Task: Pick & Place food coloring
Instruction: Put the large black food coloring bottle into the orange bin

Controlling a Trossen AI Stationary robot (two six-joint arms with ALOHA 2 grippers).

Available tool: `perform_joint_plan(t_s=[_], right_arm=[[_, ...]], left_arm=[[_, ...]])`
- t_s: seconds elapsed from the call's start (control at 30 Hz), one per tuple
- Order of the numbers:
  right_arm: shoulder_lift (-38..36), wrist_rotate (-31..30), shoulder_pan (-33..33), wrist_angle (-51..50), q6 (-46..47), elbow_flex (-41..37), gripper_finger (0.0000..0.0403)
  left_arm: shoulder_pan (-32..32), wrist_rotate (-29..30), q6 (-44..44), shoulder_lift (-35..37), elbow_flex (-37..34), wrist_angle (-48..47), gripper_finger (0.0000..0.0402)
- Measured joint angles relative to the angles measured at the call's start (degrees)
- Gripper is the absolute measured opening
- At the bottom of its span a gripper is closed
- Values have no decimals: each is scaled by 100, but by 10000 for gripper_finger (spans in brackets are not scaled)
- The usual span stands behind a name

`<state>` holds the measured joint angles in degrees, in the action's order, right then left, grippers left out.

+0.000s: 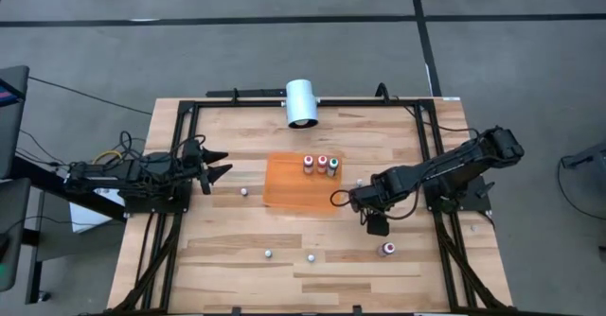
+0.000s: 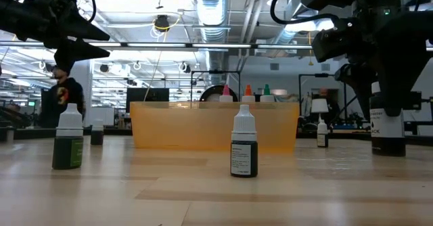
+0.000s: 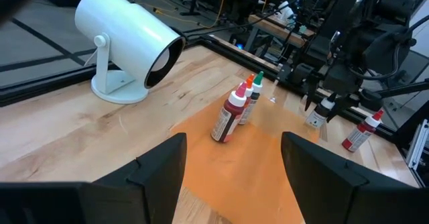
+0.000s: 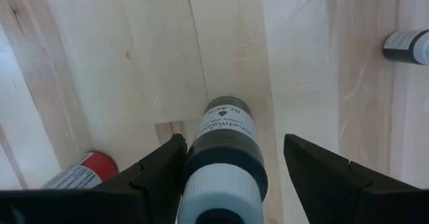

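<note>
Tray (image 1: pixel 284 191) mid-table holds three bottles (image 1: pixel 321 165) along its far edge, sorted there | right tool (image 1: pixel 377 225) spread wide straddling black bottle (image 4: pixel 224 143), not yet clenched, lined up to grab | left tool (image 1: pixel 220 164) released, waiting left | others loose: red bottle (image 1: pixel 387 249), near bottles (image 1: pixel 268 254).

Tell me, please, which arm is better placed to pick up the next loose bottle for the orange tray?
The right. Its gripper hangs with open jaws directly over the small dark bottle with a pale cap, beside the flat orange tray. The left gripper, also open, waits at the table's left edge, with no bottle between its jaws.
</note>
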<state>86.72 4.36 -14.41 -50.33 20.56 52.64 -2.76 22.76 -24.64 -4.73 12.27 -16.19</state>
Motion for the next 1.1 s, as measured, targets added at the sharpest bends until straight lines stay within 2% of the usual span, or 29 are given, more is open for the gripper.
perform_joint_plan(t_s=[0.7, 0.83, 1.1], right_arm=[[0, 2, 0, -195, 2, 0, 238], [-2, 2, 0, -195, 2, 0, 213], [-7, 9, 0, -195, 2, 0, 129]], left_arm=[[0, 2, 0, 0, 4, -87, 235], [0, 3, -9, 0, 4, -121, 235], [0, 4, -11, 0, 4, -118, 235]])
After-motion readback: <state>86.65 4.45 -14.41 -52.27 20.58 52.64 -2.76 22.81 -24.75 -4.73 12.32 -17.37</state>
